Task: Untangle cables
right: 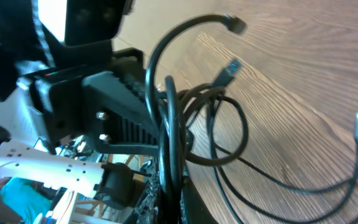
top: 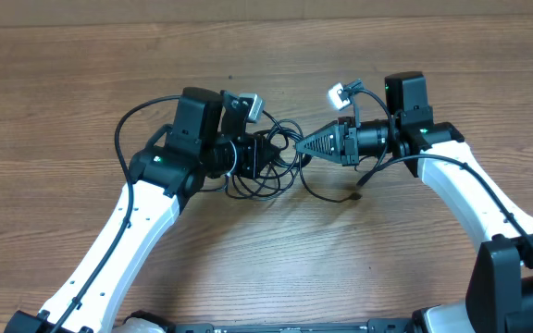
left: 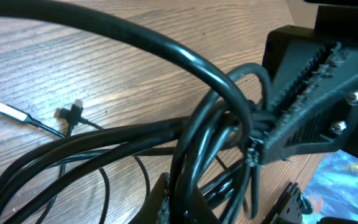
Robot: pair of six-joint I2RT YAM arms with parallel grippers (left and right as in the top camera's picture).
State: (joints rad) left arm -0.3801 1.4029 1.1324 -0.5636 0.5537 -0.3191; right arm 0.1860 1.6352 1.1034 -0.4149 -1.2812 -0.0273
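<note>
Wood-grain tabletop fills the view, and the cables are seen bunched near its middle, strung between the two arms. The left claw is pressed together on the tangle from the left. The right claw is clamped on the same bundle from the right, tips nearly meeting. The bundle's long axis is laid left to right. One loose strand is trailed toward the near edge, its plug end hanging above the wood. A silver-tipped plug is pointed away from the knot.
</note>
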